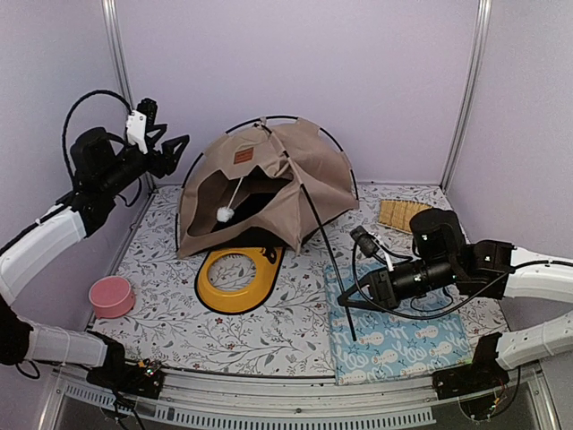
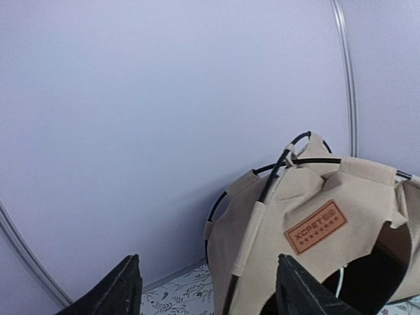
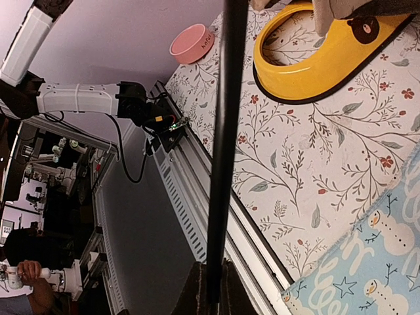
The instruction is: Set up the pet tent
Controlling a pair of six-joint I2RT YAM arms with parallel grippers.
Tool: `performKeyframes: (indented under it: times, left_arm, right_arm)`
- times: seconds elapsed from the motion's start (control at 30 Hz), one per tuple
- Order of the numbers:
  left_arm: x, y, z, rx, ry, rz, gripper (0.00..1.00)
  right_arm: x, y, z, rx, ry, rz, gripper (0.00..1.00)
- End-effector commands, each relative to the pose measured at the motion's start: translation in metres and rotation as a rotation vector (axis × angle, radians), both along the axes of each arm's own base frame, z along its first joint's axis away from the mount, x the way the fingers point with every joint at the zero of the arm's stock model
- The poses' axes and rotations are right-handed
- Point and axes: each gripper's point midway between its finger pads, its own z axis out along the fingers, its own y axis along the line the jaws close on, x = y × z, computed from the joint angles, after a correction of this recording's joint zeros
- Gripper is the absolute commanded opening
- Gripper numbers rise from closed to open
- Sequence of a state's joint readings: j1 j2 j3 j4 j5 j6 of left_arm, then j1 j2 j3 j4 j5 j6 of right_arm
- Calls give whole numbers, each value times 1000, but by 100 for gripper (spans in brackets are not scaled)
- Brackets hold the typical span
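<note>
The beige pet tent stands at the back middle, partly raised, with black poles arching over it, a brown label patch and a white pom-pom hanging in its opening. One long black pole runs from the tent forward to my right gripper, which is shut on the pole near its free end. My left gripper is open and empty, raised left of the tent; its view shows the tent's label above the right-hand finger.
A yellow oval bowl tray lies in front of the tent. A pink bowl sits front left. A light blue patterned mat lies under the right arm. A woven tan piece lies at the back right.
</note>
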State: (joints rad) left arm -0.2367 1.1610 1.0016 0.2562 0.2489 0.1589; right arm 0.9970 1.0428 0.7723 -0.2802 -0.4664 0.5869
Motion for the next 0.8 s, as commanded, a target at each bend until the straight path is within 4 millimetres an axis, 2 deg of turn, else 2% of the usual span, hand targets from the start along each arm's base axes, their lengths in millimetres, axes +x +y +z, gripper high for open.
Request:
performKeyframes:
  times: [0.0, 0.17, 0.27, 0.6, 0.77]
  left_arm:
    - [-28, -25, 21, -51, -44, -31, 70]
    - [-61, -54, 6, -112, -23, -102, 68]
    - [-76, -74, -12, -124, 16, -146, 66]
    - [-111, -106, -99, -250, 180, -192, 56]
    - [-129, -130, -131, -245, 211, -252, 51]
  right_arm:
    - [14, 29, 43, 158, -68, -2, 0]
    - [24, 50, 49, 167, -78, 12, 0]
    - [30, 60, 53, 185, -87, 15, 0]
    - [42, 90, 72, 242, -86, 34, 0]
    - [41, 101, 78, 257, -80, 57, 0]
